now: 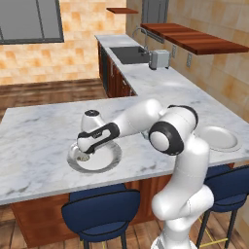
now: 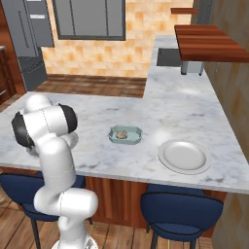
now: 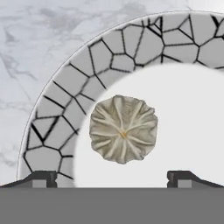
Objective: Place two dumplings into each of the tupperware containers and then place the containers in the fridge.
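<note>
Dumpling [image 3: 123,129] directly under the hand [image 3: 113,176] — fingers spread wide to either side of it, not touching, nothing held. Marble surface [image 1: 39,141] runs out beneath and beyond the hand. Fridge [image 2: 30,44] stands well off, across the floor. Mosaic-rimmed plate [image 1: 113,156] sits below the hand, carrying that dumpling at the edge of its white centre. Plain grey plate [image 2: 185,156] far to the hand's side. Blue-green container [image 2: 125,134] between hand and grey plate — one dumpling [image 2: 122,134] inside.

Two dumplings [image 3: 123,129] [image 2: 123,134], two round plates [image 1: 109,163] [image 2: 168,163], one blue-green tupperware container [image 2: 137,132], two blue stools [image 1: 97,211].
</note>
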